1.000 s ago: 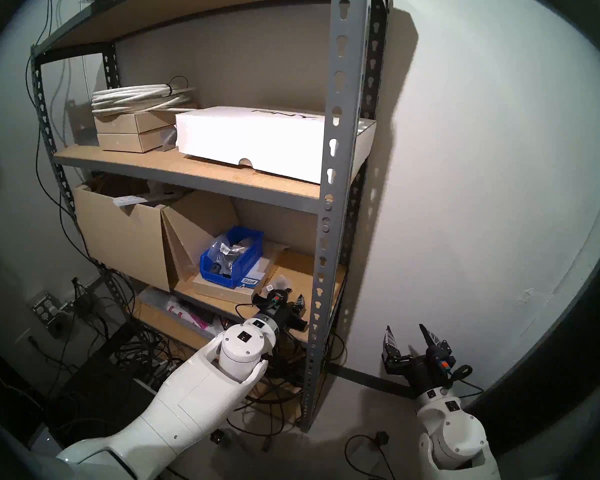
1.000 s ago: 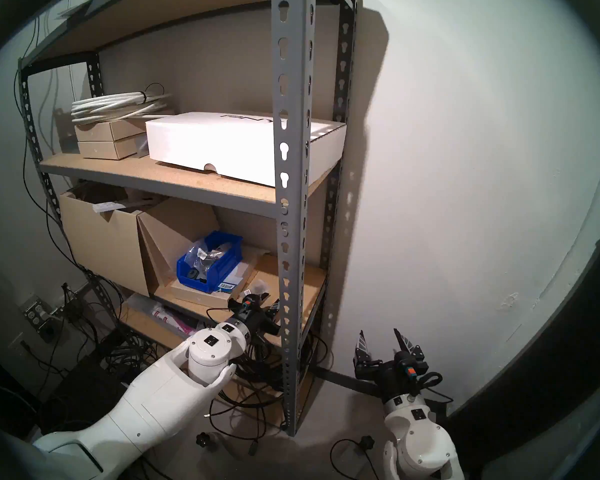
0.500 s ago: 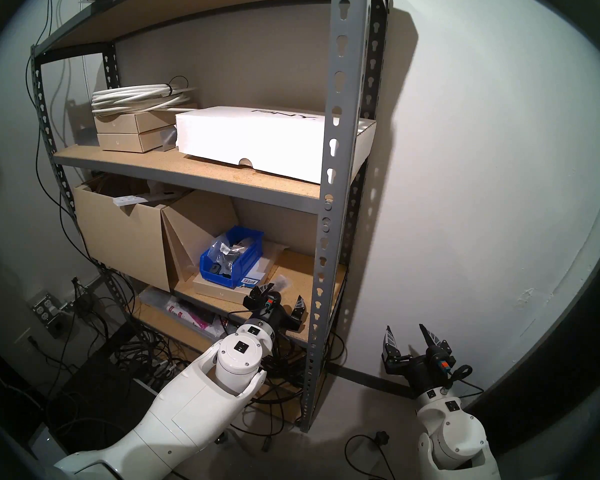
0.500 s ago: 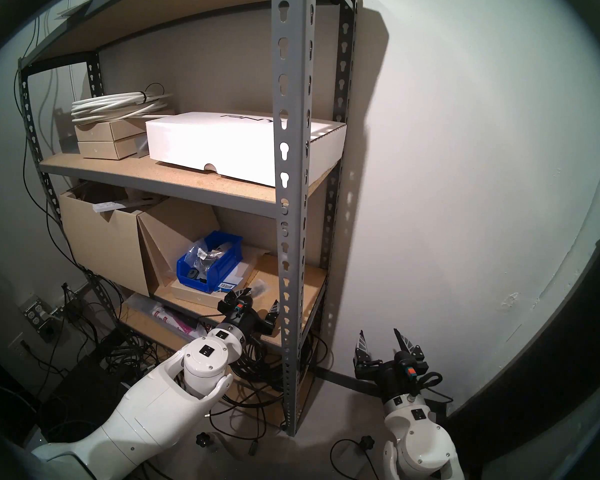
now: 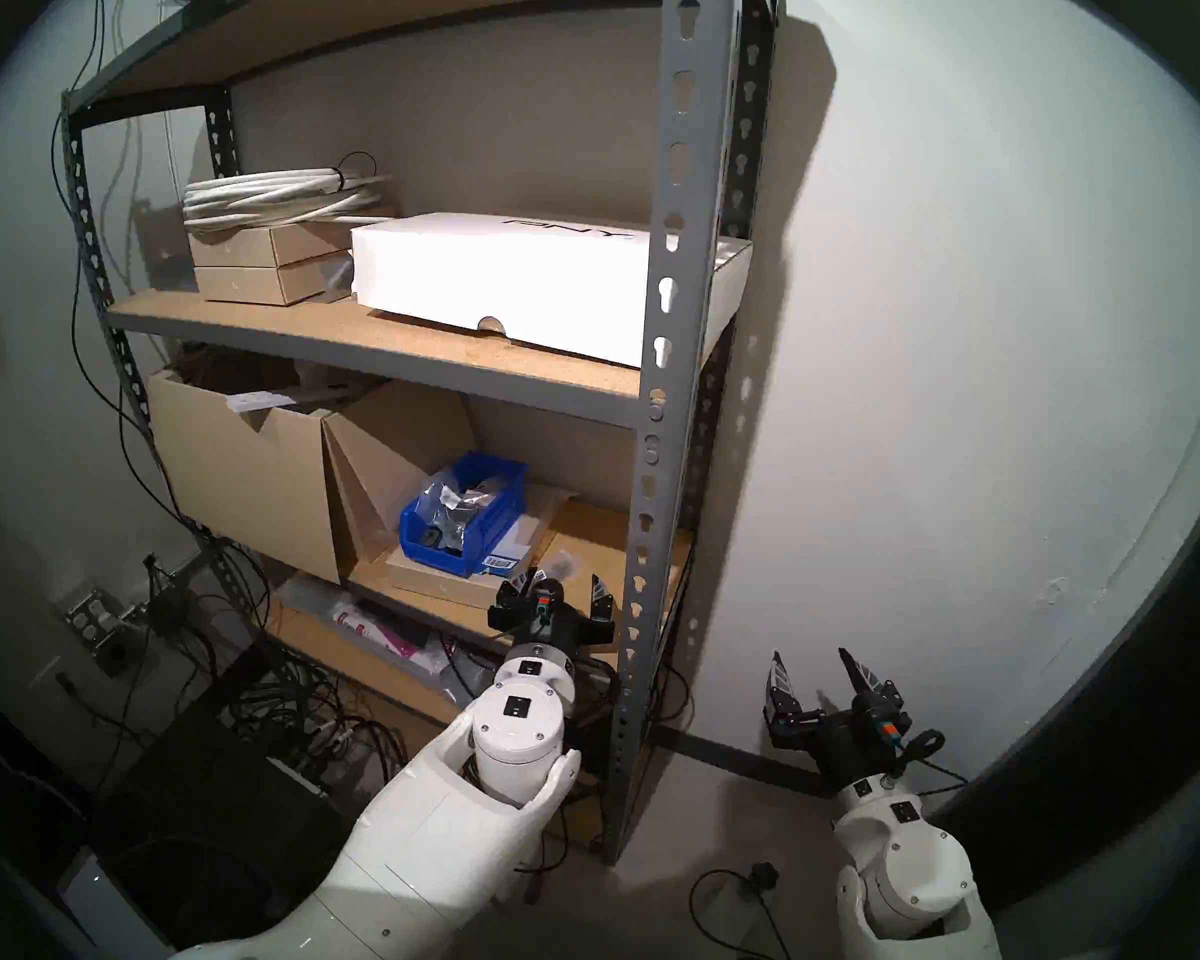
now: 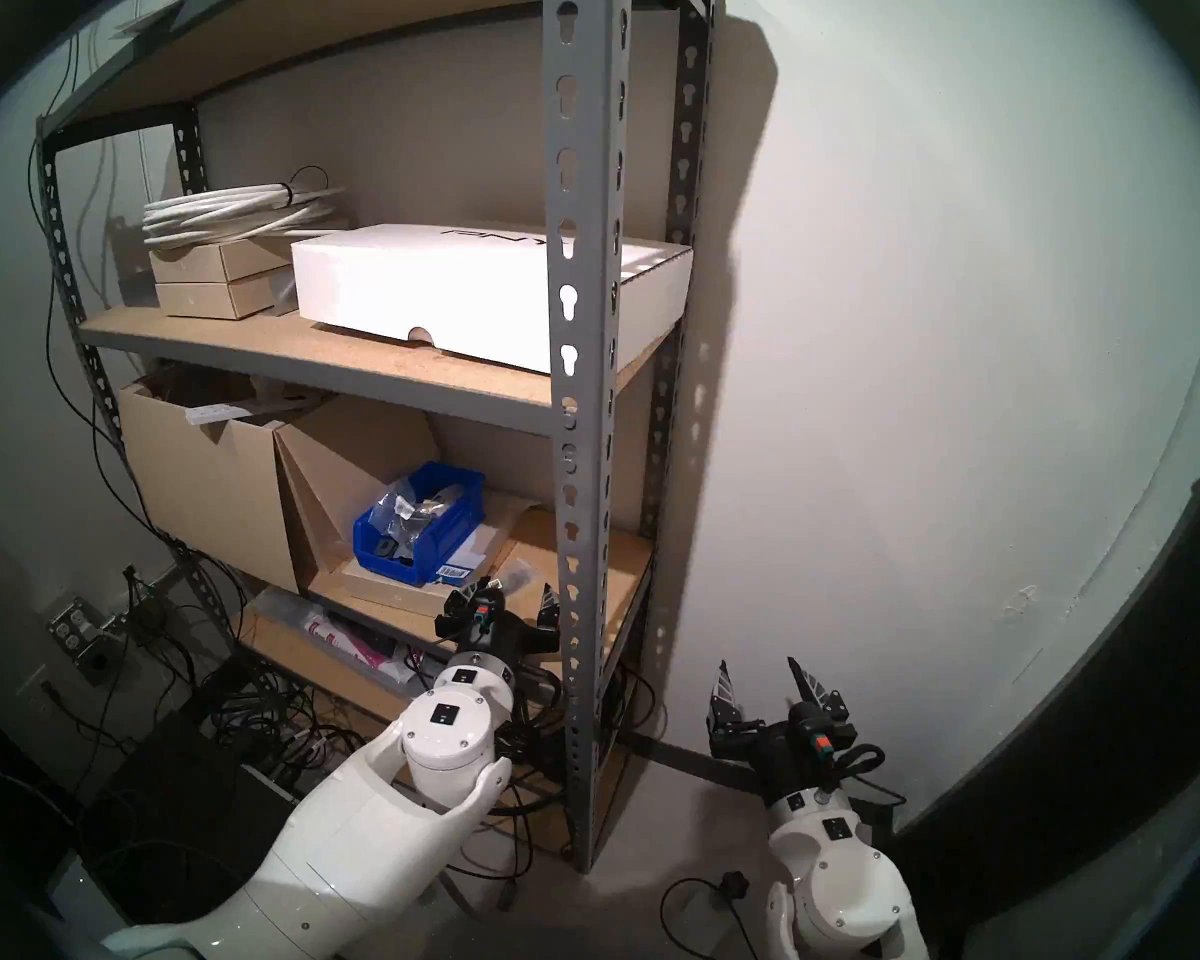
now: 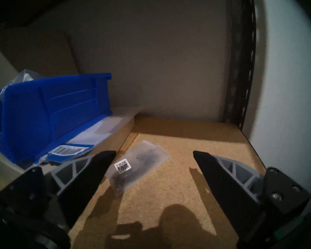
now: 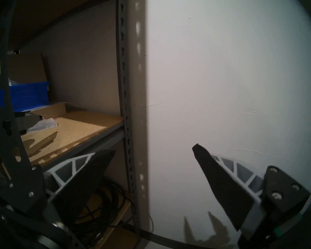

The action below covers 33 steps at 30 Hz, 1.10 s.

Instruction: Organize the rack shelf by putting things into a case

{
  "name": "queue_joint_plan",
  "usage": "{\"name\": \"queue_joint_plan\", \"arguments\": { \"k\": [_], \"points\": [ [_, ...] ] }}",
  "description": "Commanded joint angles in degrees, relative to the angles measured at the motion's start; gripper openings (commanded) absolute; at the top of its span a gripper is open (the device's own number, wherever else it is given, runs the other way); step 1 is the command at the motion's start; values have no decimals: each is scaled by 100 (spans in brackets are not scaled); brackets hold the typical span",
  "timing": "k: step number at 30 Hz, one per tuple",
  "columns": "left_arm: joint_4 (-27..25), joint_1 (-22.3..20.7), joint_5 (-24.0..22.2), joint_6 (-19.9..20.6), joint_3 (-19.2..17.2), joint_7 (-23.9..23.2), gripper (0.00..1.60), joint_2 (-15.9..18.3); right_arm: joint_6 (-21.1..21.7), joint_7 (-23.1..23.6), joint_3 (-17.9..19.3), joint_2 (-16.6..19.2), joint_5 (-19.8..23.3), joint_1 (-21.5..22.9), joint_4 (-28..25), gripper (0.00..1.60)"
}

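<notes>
So the bin (image 5: 462, 515) is being kept on a flat cardboard box (image 5: 438, 581) on the rack's (image 5: 680, 314) lower board, just right of a big open carton (image 5: 237, 467). A few bags (image 5: 455, 501) are being held inside it. One loose bag (image 7: 137, 164) is lying on the board right of that flat box, between the spread fingers of the left claw (image 7: 154, 154). The right claw (image 5: 819, 681) is being held wide outside the rack, well apart, to its right.

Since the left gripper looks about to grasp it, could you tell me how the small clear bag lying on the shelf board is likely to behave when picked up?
The clear bag is thin film lying nearly flat, so it will probably flop and sag. Only a few dark pieces show inside, so it is likely light. Being so flat on the shelf board, the open left gripper may slide it rather than pinch it.
</notes>
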Motion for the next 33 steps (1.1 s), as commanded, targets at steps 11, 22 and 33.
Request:
{"name": "queue_joint_plan", "arguments": {
  "k": [11,22,33],
  "points": [
    [-27,-123,-282,-326,53,659,160,-582,-15,0,0,1,1,7,-114,160],
    [33,-164,-456,-339,135,1068,160,-630,-14,0,0,1,1,6,-115,160],
    [266,-295,-691,-276,-27,1368,160,-782,-14,0,0,1,1,7,-115,160]
  ]
}}
